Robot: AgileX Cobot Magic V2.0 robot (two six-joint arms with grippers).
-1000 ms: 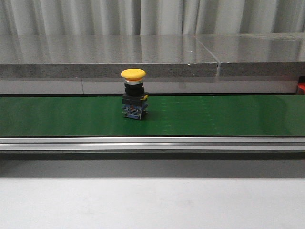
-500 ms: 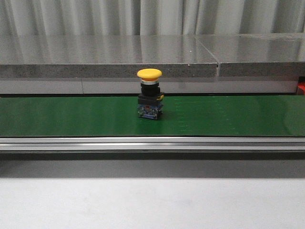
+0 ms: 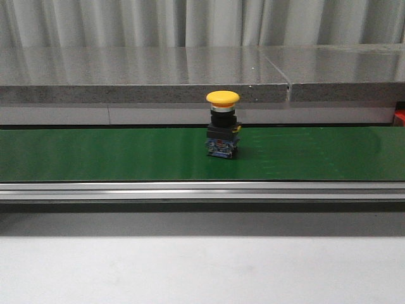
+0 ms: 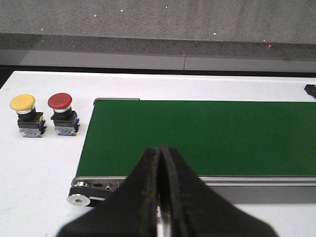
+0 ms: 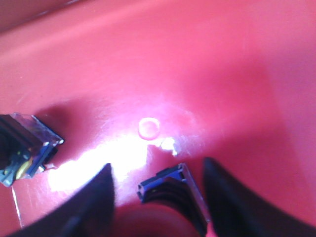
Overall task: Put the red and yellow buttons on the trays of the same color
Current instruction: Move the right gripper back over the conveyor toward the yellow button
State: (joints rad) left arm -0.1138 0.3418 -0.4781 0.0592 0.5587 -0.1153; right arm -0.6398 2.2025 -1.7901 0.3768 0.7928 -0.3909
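A yellow button (image 3: 223, 123) stands upright on the green conveyor belt (image 3: 95, 155), a little right of centre in the front view. In the left wrist view a second yellow button (image 4: 24, 114) and a red button (image 4: 61, 113) stand side by side on the white table beside the belt's end. My left gripper (image 4: 159, 148) is shut and empty above the belt's near rail. My right gripper (image 5: 158, 165) is open low inside the red tray (image 5: 197, 59). A red button (image 5: 170, 190) stands upright between its fingers, with a gap on each side.
The base of another button (image 5: 22, 148) lies in the red tray beside my right gripper. A grey stone ledge (image 3: 145, 76) runs behind the belt and an aluminium rail (image 3: 190, 190) along its front. A red edge (image 3: 400, 116) shows at the far right.
The yellow button on the belt has travelled to the right, from left of centre to right of centre, staying upright.
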